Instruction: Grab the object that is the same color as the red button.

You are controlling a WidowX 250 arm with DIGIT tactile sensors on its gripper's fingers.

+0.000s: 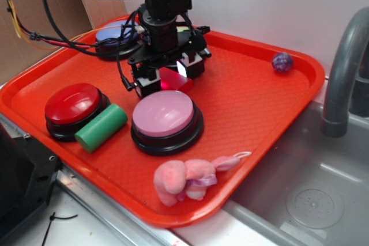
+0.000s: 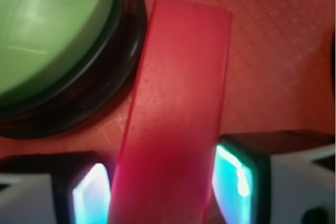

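Gripper (image 1: 170, 74) is down on the tray (image 1: 253, 102), near its back middle, just behind the pink button (image 1: 166, 118). Red block (image 2: 176, 114) sits between the jaws; in the wrist view the two pads (image 2: 90, 200) flank its near end, both right at its long edges, looks like contact on both sides but a hairline gap can't be ruled out. Jaws are narrowed to about the block's width. Whether the block is lifted or lying on the tray can't be told. In the exterior view only a bit of the block (image 1: 173, 79) shows between the fingers. Green button (image 2: 47, 30) lies just left of the block in the wrist view, its black base close to the block's edge. Red button (image 1: 74, 105) is at the tray's front left, well apart from the gripper, with a green cylinder (image 1: 101, 127) lying against its base. Blue button (image 1: 115, 34) sits at the back left, partly behind cables. Pink plush (image 1: 184, 180) at the front edge, purple ball (image 1: 282, 61) at the back right corner. Sink (image 1: 311, 194) and faucet (image 1: 343, 67) to the right of the tray.
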